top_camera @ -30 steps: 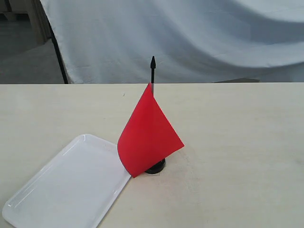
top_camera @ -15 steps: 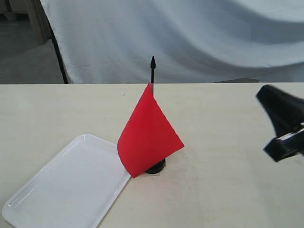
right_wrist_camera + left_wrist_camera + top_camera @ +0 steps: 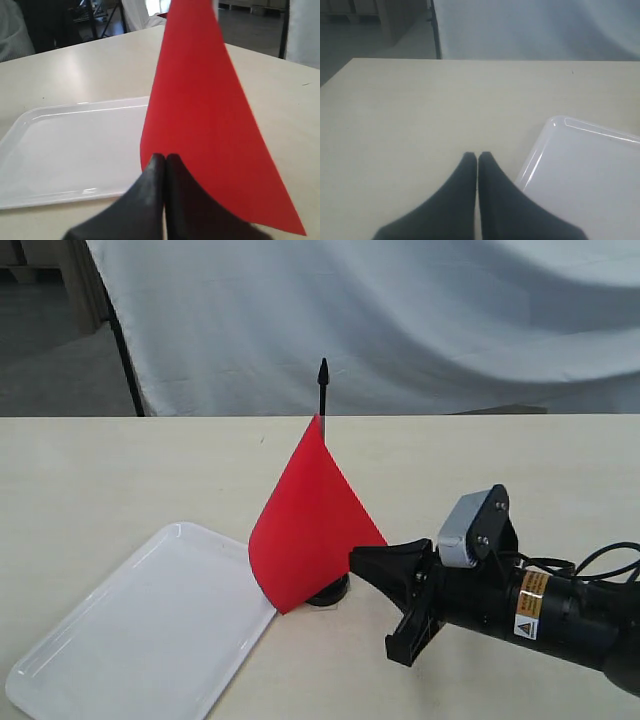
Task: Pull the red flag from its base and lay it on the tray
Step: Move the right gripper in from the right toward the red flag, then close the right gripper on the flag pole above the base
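Red flag [image 3: 315, 525] upright on pale matte surface [image 3: 500, 470], beside glossy white round-cornered tray [image 3: 180, 532], smooth cloth curved like a cone. Right pincer [image 3: 161, 158] pressed shut, empty, tapered black tips just beside cloth. Left pincer [image 3: 477, 156] likewise closed, empty, near tray corner. Small round black base [image 3: 333, 593] under pole, mostly hidden by cloth.

— What lies beyond the pale cream wood-grain tabletop [image 3: 120, 470]?
— A big white draped cloth sheet [image 3: 420, 330], softly creased and evenly lit. A thin black upright pole [image 3: 125, 360] runs along its left edge.
— And past that?
— Dull grey floor [image 3: 50, 375] and perhaps a pale wooden cabinet [image 3: 80, 280]; it's blurred.
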`<state>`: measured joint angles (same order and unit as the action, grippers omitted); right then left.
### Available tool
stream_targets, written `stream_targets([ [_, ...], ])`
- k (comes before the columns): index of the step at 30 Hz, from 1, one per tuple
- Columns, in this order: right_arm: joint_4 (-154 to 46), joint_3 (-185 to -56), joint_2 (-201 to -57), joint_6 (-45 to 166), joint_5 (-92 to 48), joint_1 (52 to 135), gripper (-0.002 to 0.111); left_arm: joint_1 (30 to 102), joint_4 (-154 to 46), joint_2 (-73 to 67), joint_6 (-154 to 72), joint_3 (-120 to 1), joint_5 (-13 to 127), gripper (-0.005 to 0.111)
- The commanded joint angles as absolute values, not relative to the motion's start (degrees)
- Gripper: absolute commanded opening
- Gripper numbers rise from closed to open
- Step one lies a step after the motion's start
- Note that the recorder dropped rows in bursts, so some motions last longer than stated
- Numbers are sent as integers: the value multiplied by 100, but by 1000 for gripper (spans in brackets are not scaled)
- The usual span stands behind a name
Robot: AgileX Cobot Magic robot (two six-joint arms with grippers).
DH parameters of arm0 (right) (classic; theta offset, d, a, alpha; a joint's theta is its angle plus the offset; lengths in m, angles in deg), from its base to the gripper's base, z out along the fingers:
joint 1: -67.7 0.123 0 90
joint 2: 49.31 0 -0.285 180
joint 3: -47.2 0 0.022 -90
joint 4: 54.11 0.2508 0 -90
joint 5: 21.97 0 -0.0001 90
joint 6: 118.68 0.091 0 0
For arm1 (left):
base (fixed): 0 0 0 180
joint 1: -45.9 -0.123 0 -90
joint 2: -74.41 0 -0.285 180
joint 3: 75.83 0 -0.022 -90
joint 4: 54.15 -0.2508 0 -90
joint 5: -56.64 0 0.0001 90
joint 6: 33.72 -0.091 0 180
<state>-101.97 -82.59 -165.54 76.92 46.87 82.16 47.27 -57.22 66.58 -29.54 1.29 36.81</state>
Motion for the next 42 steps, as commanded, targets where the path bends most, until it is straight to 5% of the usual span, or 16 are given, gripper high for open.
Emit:
stream_targets([
  [1, -10314, -8307, -16599, 7666, 4799, 8249, 0, 4724, -5715, 6662, -2940, 138, 3693, 1],
  [5, -10339, -8307, -16599, 7801, 4799, 8249, 0, 4724, -5715, 6662, -2940, 138, 3693, 1],
  [8, -10339, -8307, -16599, 8012, 4799, 8249, 14, 4724, -5715, 6662, -2940, 138, 3693, 1],
  [15, -10286, -8317, -16599, 7987, 4799, 8249, 105, 4724, -5715, 6662, -2940, 138, 3693, 1],
  [26, -8985, -8386, -16599, 7205, 4799, 8249, 104, 4724, -5715, 6662, -2940, 138, 3693, 1],
  [37, -9093, -10321, -18099, 7243, 4799, 8822, 104, 4724, -5715, 6662, -2940, 138, 3693, 1],
  [39, -9225, -10436, -18262, 7243, 4799, 8866, 100, 4724, -5715, 6662, -2940, 138, 3693, 1],
  [42, -9251, -10436, -18274, 7243, 4799, 8866, 69, 4724, -5715, 6662, -2940, 138, 3693, 1],
])
